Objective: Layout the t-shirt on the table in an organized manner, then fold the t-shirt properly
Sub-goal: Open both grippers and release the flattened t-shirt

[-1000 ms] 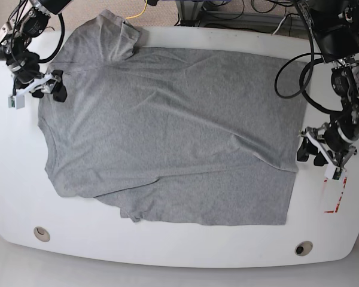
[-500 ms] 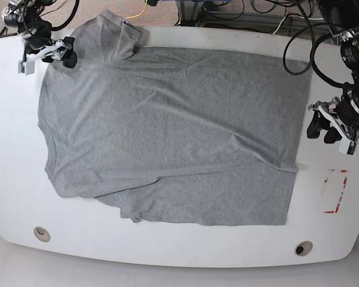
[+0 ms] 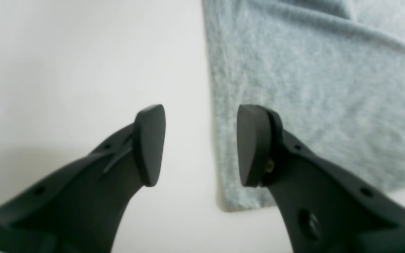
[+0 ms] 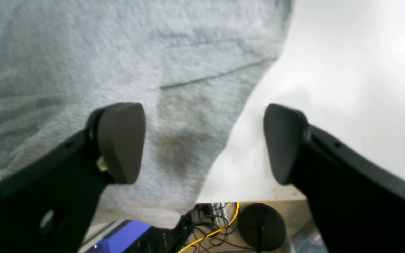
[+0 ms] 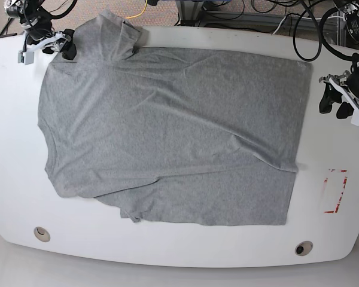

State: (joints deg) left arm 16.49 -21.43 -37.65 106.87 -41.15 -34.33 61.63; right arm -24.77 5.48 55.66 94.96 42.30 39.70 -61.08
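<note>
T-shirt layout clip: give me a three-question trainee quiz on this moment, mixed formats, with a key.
1. True or false: the left gripper is clamped on the t-shirt.
2. Multiple choice: in the base view, the red tape outline on the table lies (A) under the shirt, (B) beside the shirt's hem edge, near the arm with the left wrist camera, (C) next to the far sleeve.
3. Fill in: in the right wrist view, the right gripper hangs over the sleeve where it overhangs the table's ____.

Key: 1 false, both grippers are open and hold nothing; 2 B; 3 edge.
</note>
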